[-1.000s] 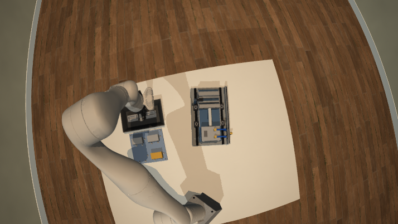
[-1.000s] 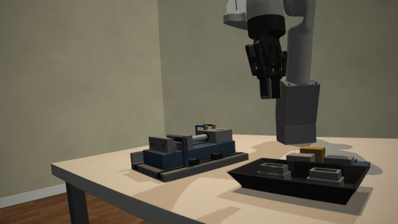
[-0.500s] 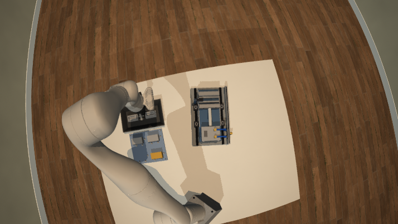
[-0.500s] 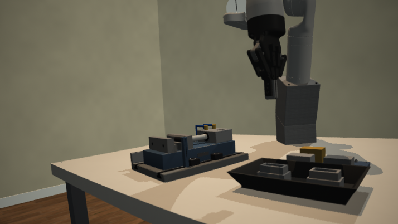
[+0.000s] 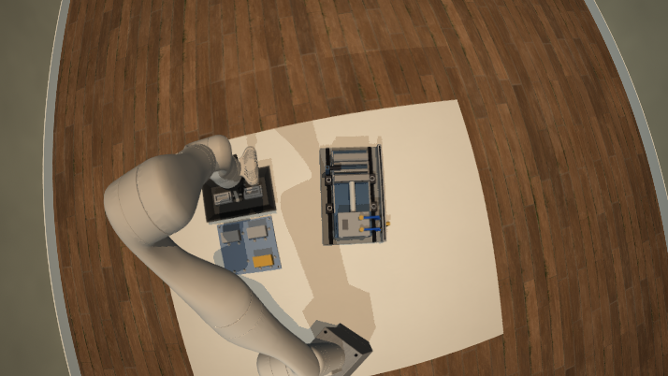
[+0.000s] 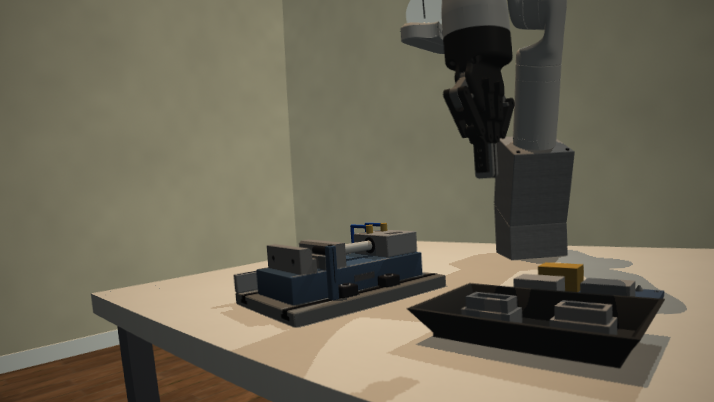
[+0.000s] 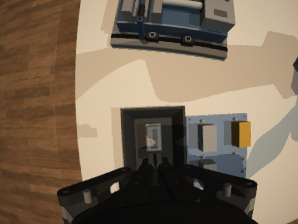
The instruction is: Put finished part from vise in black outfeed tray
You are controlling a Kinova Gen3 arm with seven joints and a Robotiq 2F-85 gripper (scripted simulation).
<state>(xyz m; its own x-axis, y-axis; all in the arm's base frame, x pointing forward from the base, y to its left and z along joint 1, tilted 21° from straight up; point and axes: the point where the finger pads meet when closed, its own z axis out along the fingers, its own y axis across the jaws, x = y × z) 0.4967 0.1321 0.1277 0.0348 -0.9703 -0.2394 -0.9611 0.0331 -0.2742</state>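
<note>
From the top, two pocketed parts (image 5: pixel 224 198) (image 5: pixel 253 192) lie side by side in the black tray (image 5: pixel 268 187), at nine o'clock from the vise (image 5: pixel 352 196).

The exterior view shows the pincer (image 6: pixel 485 167) high above the tray (image 6: pixel 520 340), closed, gripping nothing.

The wrist view shows one part (image 7: pixel 153 137) in the tray (image 7: pixel 131 137), six o'clock from the vise (image 7: pixel 174 16), on the worktop (image 7: pixel 266 83).

Two pocketed blocks (image 6: pixel 491 303) (image 6: pixel 584 312) lie side by side in the outfeed tray (image 6: pixel 520 340), beside the vise (image 6: pixel 340 275) on the counter (image 6: pixel 320 360).
</note>
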